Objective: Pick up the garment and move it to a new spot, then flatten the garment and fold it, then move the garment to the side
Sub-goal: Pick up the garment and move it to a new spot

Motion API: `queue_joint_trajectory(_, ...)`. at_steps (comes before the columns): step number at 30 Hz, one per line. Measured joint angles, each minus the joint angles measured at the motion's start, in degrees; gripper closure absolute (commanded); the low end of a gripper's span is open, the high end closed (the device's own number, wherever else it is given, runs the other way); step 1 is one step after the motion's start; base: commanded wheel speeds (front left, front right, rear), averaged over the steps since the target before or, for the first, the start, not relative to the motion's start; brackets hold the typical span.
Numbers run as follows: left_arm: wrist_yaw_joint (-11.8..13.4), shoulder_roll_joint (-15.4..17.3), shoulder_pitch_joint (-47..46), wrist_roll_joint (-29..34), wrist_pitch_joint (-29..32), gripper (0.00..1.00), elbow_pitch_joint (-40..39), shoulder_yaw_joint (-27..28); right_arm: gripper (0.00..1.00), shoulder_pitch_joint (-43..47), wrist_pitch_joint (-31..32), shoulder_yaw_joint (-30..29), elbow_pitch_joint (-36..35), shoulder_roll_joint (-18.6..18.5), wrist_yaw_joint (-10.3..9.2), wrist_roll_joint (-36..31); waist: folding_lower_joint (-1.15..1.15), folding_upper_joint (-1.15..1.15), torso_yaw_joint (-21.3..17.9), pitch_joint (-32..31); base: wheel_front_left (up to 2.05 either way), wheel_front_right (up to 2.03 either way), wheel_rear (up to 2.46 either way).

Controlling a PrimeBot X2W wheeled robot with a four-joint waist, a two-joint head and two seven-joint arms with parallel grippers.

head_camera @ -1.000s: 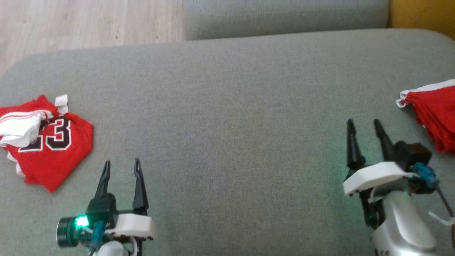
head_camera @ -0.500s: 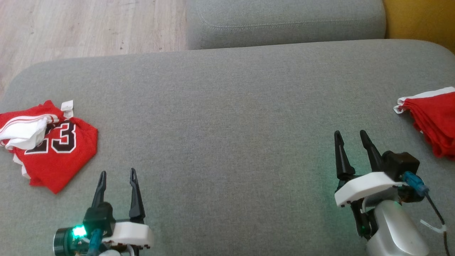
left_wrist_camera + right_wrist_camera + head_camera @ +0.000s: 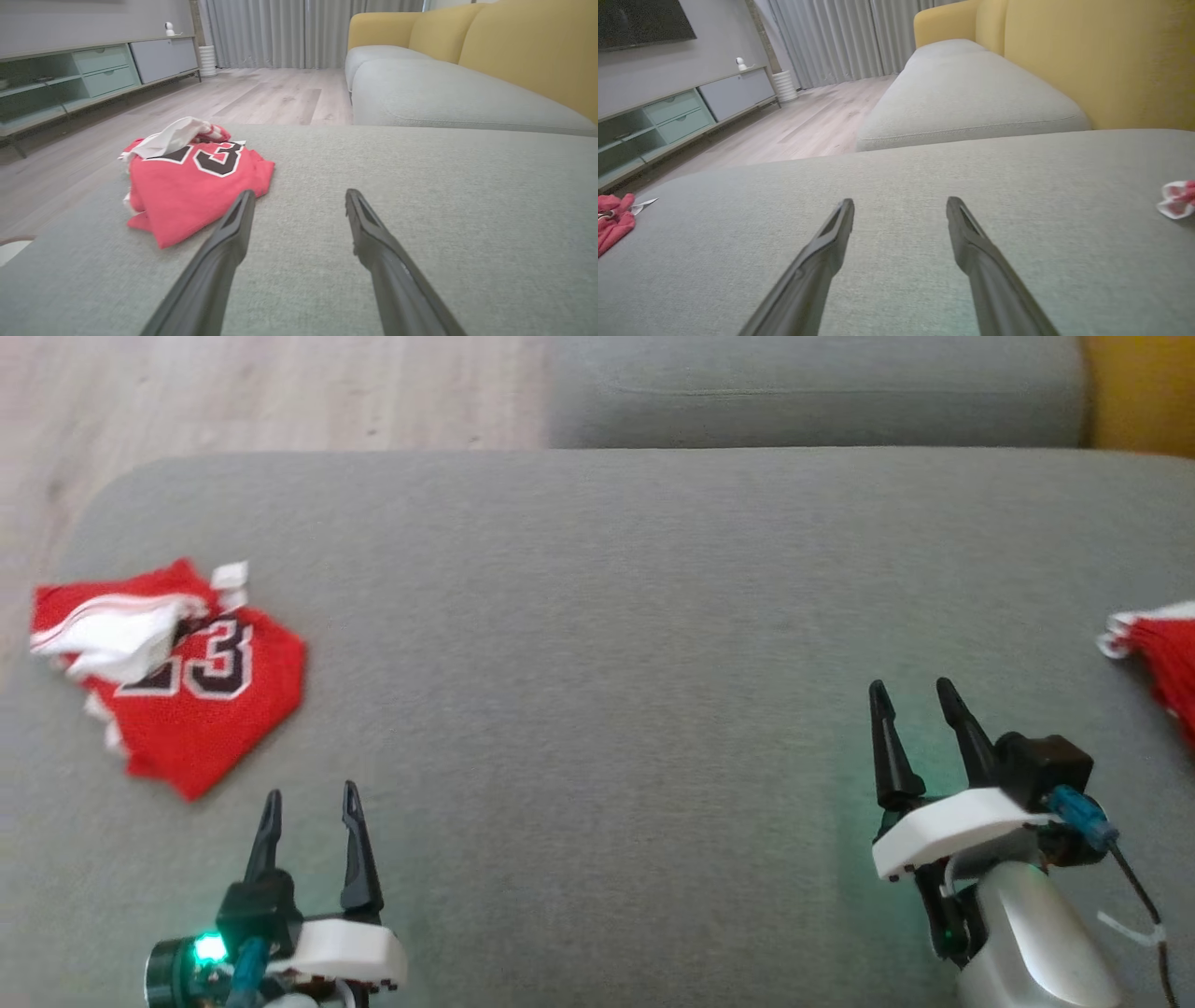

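The garment, a red jersey with a black "23" and white trim, lies crumpled on the grey sofa cushion at the far left. My left gripper hovers open just below and right of it, touching nothing. In the left wrist view the garment sits ahead and left of the left gripper. My right gripper is open over bare cushion at the right, far from the jersey. In the right wrist view the right gripper stands open, with the garment at the left edge.
A second red cloth with white trim lies at the cushion's right edge, also seen as a red-and-white cloth. Wooden floor lies beyond the cushion's left and far edges. Another grey seat and a yellow backrest stand behind.
The whole picture has shifted to the right, so the camera has moved. The jersey now sits nearer above my left gripper. Both grippers stay open and the cloths lie as before.
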Motion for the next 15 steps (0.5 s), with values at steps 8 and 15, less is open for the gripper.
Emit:
queue_joint_trajectory(8, 0.51, 0.01, -0.01, -1.10, 0.00, 0.00, 0.34, -0.30, 0.00, -0.04, 0.00, 1.56, 0.38, 0.00, 0.00, 0.02, 0.00, 0.00, 8.74, 0.70, 0.00, 0.00, 0.00)
queue_joint_trajectory(15, 1.22, 0.00, 0.13, -1.87, 0.00, 0.00, -0.31, 1.02, 0.00, -0.24, 0.00, 4.09, 0.96, 0.00, 0.00, 0.03, 0.00, 0.00, 16.99, 1.77, 0.00, 0.00, 0.00)
